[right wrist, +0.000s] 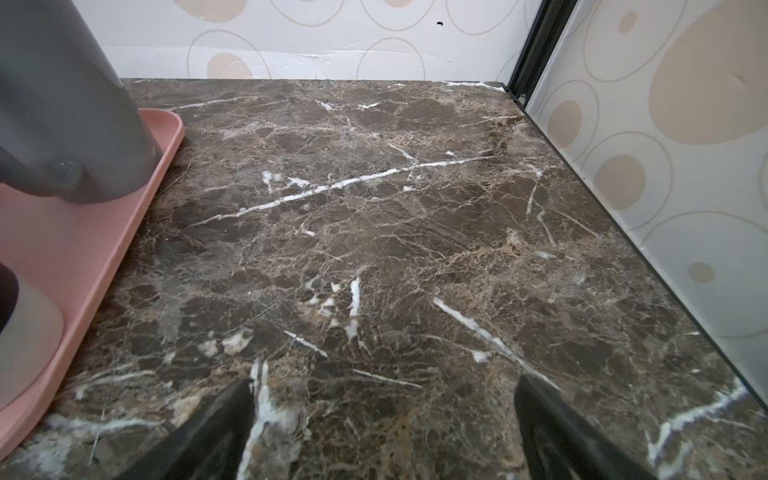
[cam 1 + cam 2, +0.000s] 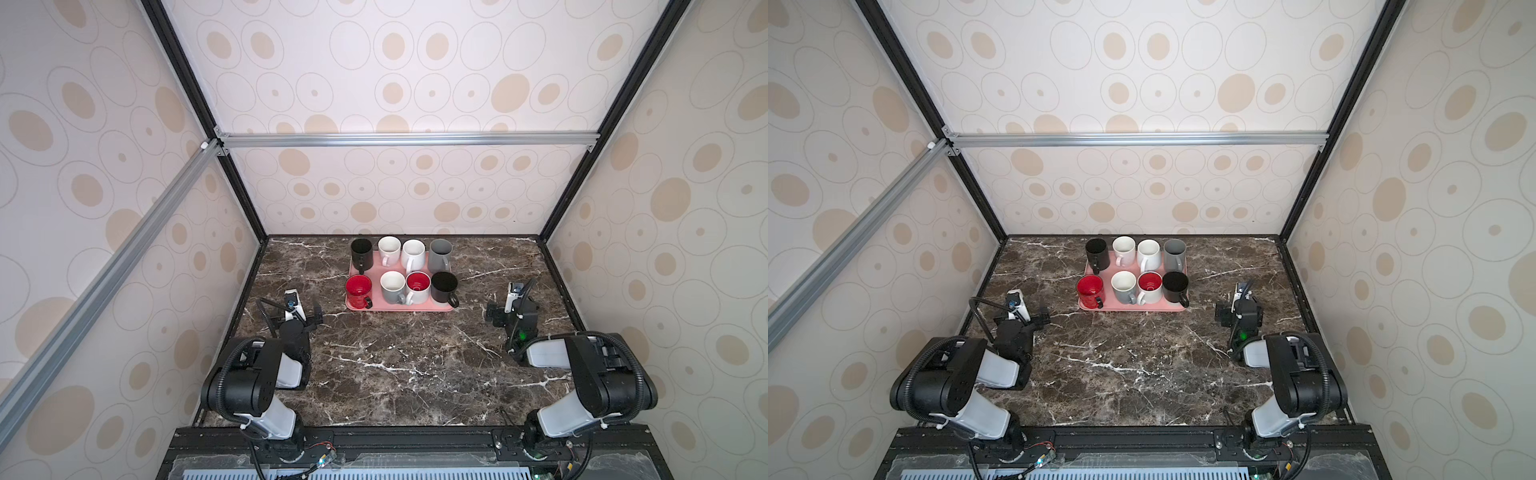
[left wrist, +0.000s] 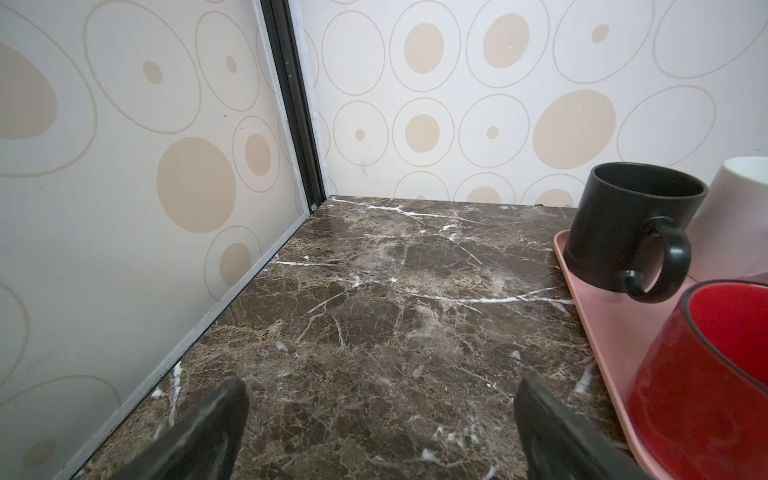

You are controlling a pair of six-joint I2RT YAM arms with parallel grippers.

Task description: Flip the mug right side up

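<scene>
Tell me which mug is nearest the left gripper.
The all-red mug at the front-left corner of the pink tray; every other mug stands farther right or behind.

In a top view, eight mugs (image 2: 392, 286) stand close-packed in two rows on the tray (image 2: 399, 308) at upper centre, with scant gaps between them. Bare worktop (image 2: 395, 365) lies open below the tray and on both sides, out to the walls (image 2: 623, 291).
</scene>
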